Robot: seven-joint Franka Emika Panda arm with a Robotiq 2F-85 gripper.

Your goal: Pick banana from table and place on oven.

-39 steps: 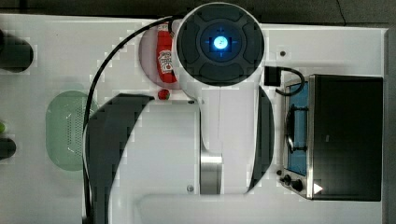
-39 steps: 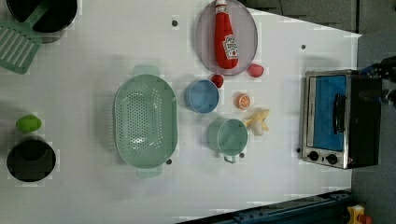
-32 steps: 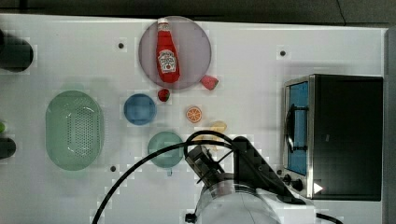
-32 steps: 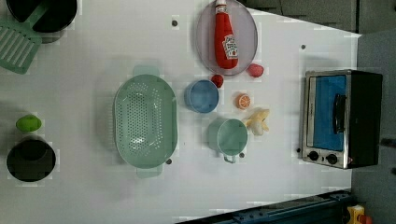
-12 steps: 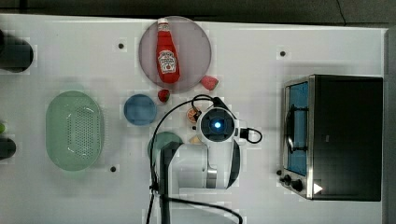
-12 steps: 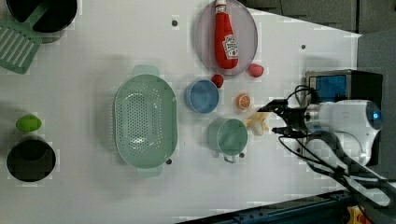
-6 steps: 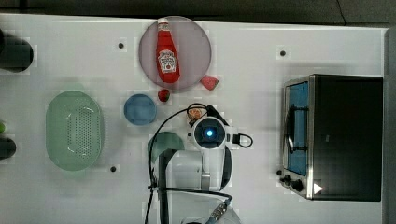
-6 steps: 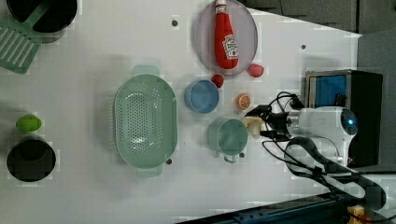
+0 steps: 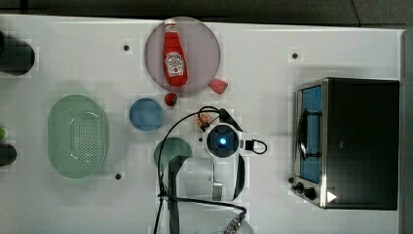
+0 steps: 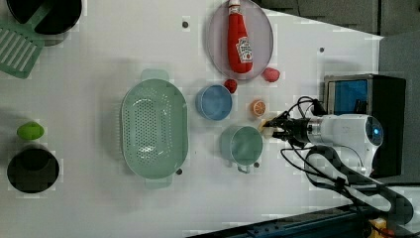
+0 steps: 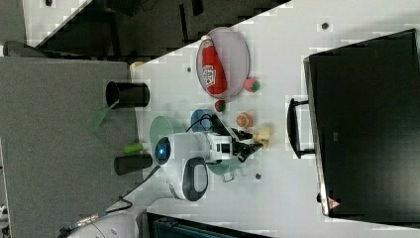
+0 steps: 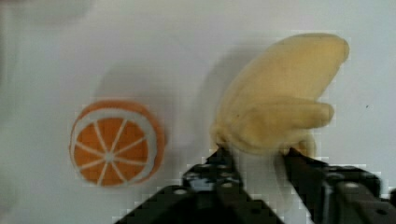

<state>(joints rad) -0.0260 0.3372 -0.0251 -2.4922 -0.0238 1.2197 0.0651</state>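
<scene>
The pale-yellow banana (image 12: 280, 93) lies on the white table (image 9: 73, 58), beside an orange slice (image 12: 114, 142). My gripper (image 12: 257, 156) is down at the banana's end, with one black finger on each side pressing against it. In the left view the gripper (image 10: 275, 130) meets the banana (image 10: 267, 126) just right of the teal cup. The right view has the banana (image 11: 262, 135) at the fingertips, near the oven's handle. The oven (image 9: 360, 141), with its black top and blue glass door, stands at the top view's right. In the top view my arm covers the banana.
A teal cup (image 10: 242, 144) sits close to the banana, with a blue bowl (image 10: 214, 102) and a green colander (image 10: 154, 135) further off. A ketchup bottle (image 10: 239, 37) lies on a plate, with two strawberries (image 10: 231, 85) near it. Cables hang from my wrist.
My arm came down over the banana, moving leftward in the left view. The fingers, wide open before, have closed in onto the banana's end.
</scene>
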